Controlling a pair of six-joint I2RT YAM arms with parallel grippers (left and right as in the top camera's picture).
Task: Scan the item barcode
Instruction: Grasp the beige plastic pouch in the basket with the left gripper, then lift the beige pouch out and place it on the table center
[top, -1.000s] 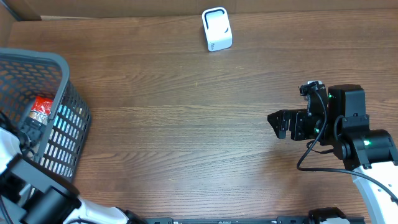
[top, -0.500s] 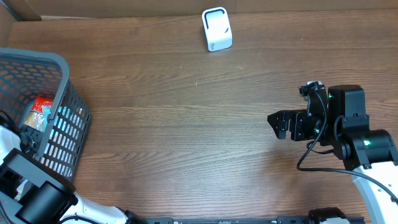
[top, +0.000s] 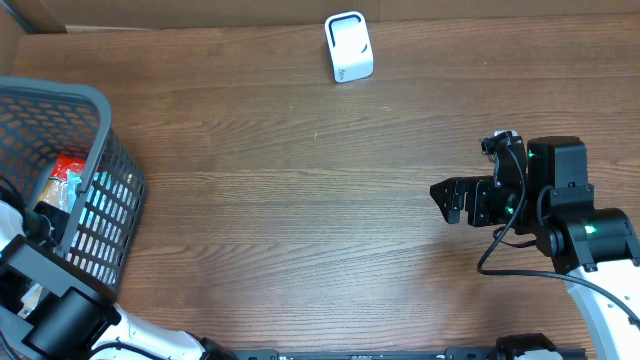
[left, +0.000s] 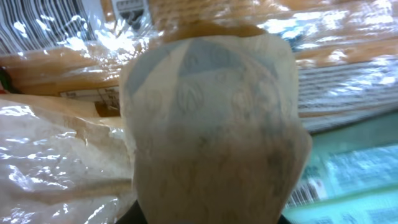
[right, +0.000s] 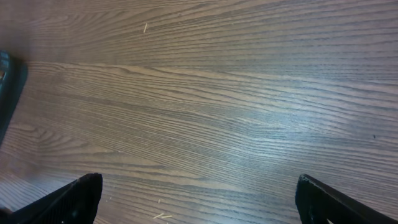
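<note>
Hanging inside the grey mesh basket (top: 110, 130) at the table's left edge, the left gripper (top: 48, 212) is mostly hidden from overhead by the basket wall and its own arm. Its wrist camera shows only the tips of its fingers, so I cannot tell whether it is clamped on anything. Pressed right up against that camera is a pale, rounded packet (left: 211, 124) that fills the middle of the view, blurred by closeness. Behind it lie crinkled clear-wrapped packs (left: 348, 37) with orange contents. At the lower right is a teal package (left: 354, 168) with a barcode (left: 308, 190) showing just beside the pale packet's edge. From overhead a red packet (top: 68, 172) shows in the basket too, next to the teal one. The right gripper (right: 199, 202) hovers over the bare wooden table (top: 300, 200) well away on the right side, jaws spread wide and holding nothing, its two dark fingertips (right: 81, 196) at the lower corners of its own view. The white scanner (top: 348, 47) stands at the far edge of the table, well apart from both arms
</note>
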